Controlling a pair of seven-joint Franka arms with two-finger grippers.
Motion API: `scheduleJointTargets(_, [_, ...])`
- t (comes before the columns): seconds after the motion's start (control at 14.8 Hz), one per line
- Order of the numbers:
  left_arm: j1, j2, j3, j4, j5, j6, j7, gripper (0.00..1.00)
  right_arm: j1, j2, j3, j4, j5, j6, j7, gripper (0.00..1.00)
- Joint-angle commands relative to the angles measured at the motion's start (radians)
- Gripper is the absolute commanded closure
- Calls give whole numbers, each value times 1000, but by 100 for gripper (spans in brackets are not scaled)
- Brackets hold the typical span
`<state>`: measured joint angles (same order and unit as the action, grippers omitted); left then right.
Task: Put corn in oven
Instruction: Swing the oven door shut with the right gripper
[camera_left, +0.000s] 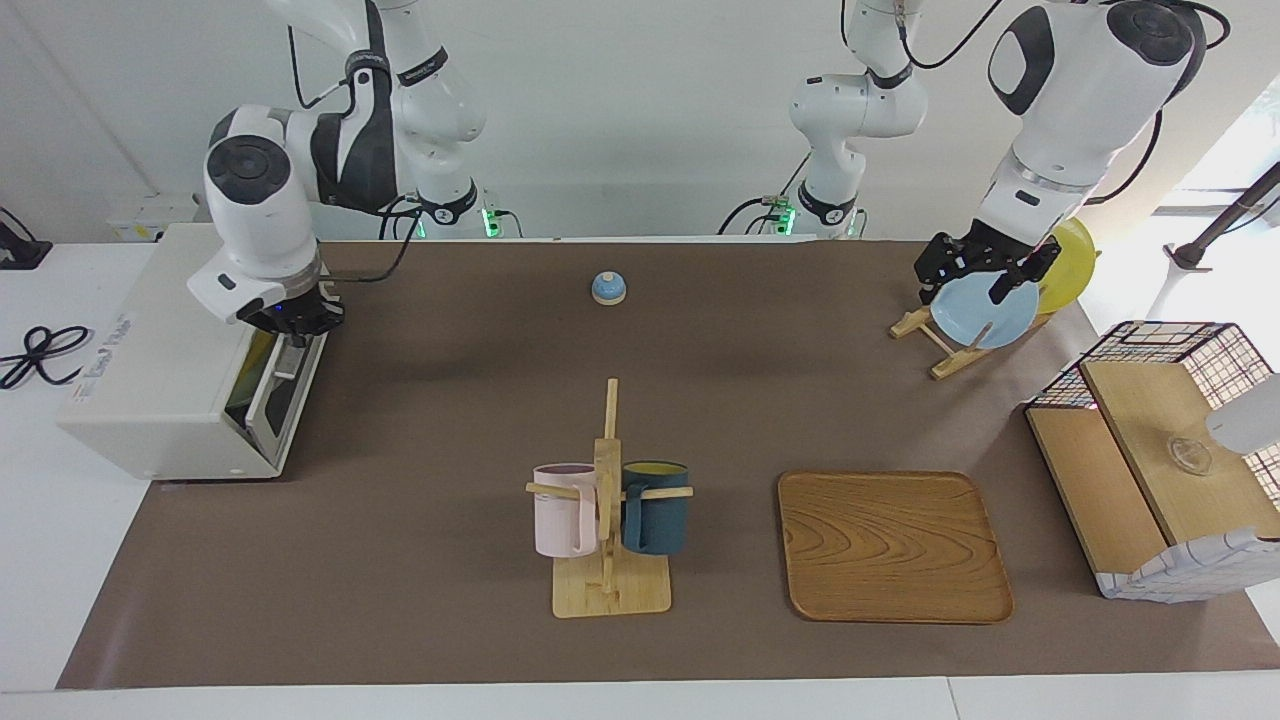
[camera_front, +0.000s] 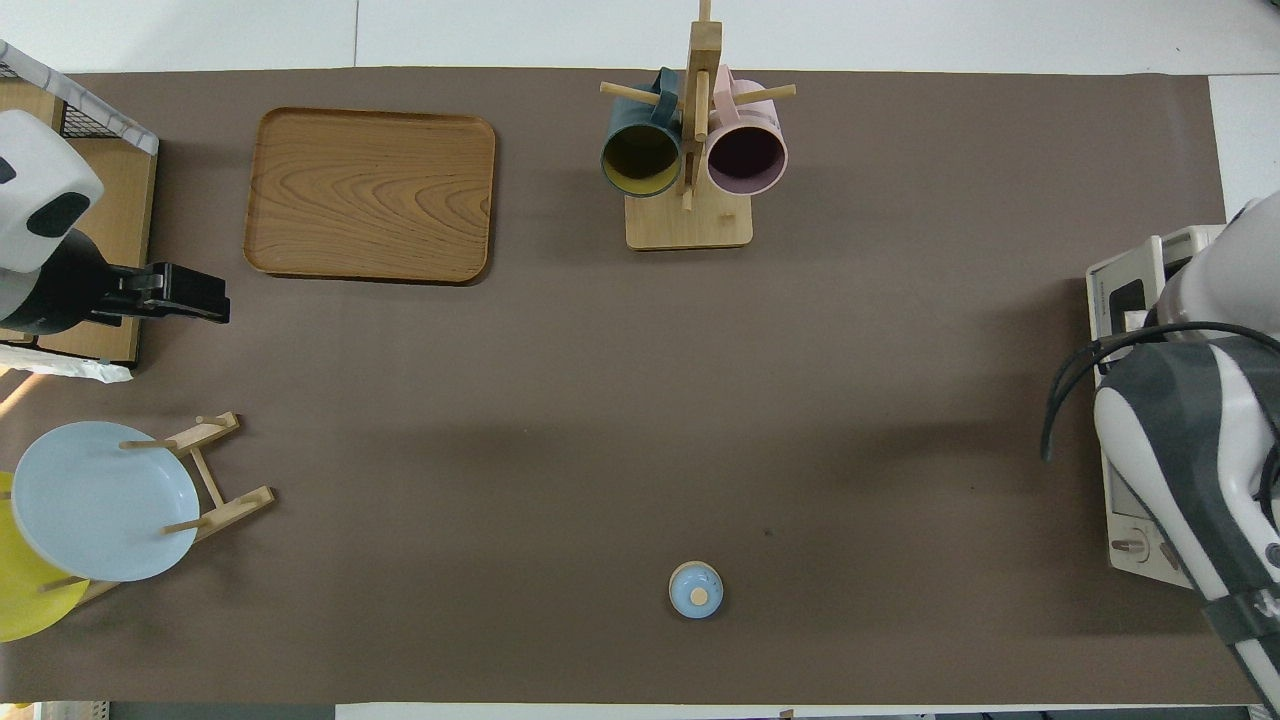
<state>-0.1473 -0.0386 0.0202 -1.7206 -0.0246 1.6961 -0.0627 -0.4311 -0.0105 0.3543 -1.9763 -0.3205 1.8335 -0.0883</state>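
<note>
Oven door raised almost shut; corn mostly hidden inside.

Mid-left of the facing view: oven (camera_left: 170, 350), its door (camera_left: 285, 385) nearly upright, a sliver of yellow, probably the corn (camera_left: 258, 350), visible in the gap. The right gripper (camera_left: 295, 322), fingers closed and empty, sits at the door's top edge. Upper right: the left gripper (camera_left: 985, 268), fingers spread and empty, hangs beside the blue plate (camera_left: 985, 312).

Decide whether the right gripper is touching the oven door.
Cannot tell. In the facing view the right gripper overlaps the top edge of the oven door, with no gap or contact plain; overhead, the arm hides it.
</note>
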Motion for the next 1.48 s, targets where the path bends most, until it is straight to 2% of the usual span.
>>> scheduleJointTargets(0.0, [12,-12,-8,-7,17,2,4,0,-28,20,-5,42,11,-23,-73,100])
scheduleJointTargets(0.27, [12,-12,-8,-7,17,2,4,0,-26,-6,-11,43,47,-40,-74,100])
scheduleJointTargets(0.61, [12,-12,-8,-7,17,1,4,0,-14,-16,-3,163,177,-155,-70,100])
scheduleJointTargets(0.81, [12,-12,-8,-8,17,2,4,0,12,-16,3,237,299,-226,-41,78])
scheduleJointTargets(0.88, [12,-12,-8,-7,17,2,4,0,35,-16,3,257,305,-244,-12,53])
scheduleJointTargets(0.94, [12,-12,-8,-7,17,2,4,0,52,-19,5,270,307,-264,2,5])
scheduleJointTargets(1.01, [12,-12,-8,-8,17,2,4,0,67,-19,11,290,311,-284,8,0])
scheduleJointTargets(1.21, [12,-12,-8,-7,17,2,4,0,104,-19,15,342,316,-322,30,0])
scheduleJointTargets(1.41, [12,-12,-8,-7,17,2,4,0,121,-19,17,338,317,-326,113,0])
